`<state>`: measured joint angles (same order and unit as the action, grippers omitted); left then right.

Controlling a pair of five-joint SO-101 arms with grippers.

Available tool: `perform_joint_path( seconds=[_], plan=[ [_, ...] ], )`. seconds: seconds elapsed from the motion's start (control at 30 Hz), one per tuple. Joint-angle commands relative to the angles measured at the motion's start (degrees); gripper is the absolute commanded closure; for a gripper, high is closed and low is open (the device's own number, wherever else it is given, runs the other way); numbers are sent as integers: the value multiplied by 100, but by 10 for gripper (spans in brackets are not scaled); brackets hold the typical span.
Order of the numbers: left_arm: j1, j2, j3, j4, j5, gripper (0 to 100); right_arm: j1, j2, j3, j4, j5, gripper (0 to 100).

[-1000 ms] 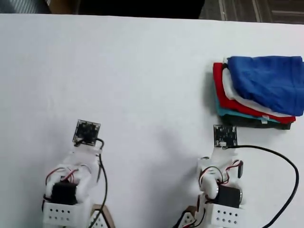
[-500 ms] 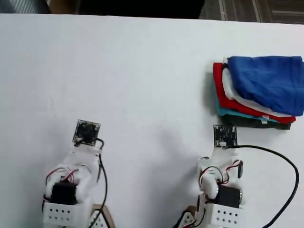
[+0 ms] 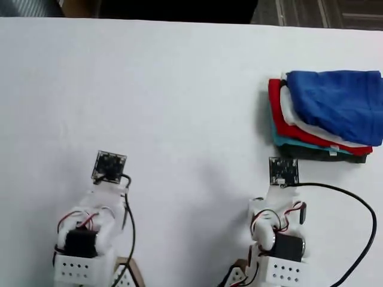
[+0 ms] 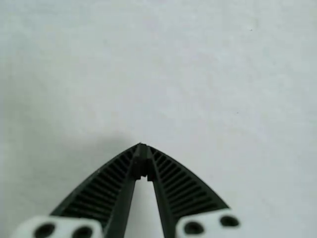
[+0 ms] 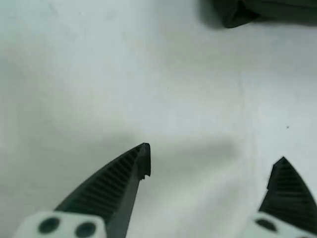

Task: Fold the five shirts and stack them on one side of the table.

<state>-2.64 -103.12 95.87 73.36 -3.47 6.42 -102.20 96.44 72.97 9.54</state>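
The five folded shirts [image 3: 326,113] lie in one stack against the right edge of the bench [image 3: 179,89], with the blue shirt [image 3: 338,98] on top, then white, red, teal and a dark one at the bottom. The right tool [image 5: 214,156] hangs over bare bench near the stack, jaws spread wide and empty. The left tool [image 4: 142,148] hangs near the front edge, jaws pressed together, gripping nothing.

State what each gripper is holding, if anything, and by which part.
Nothing is held. The left gripper is shut and empty; the right gripper is open and empty. The shirts lie stacked apart from both.
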Motion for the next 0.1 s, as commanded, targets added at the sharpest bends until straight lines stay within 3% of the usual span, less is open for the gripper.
perform_joint_path(
  seconds=[0.0,0.07],
  plan=[
    [-44,-123,119,26,9,973,31,-31,62,-66,53,625],
    [-44,-123,119,26,9,973,31,-31,62,-66,53,625]
  ],
)
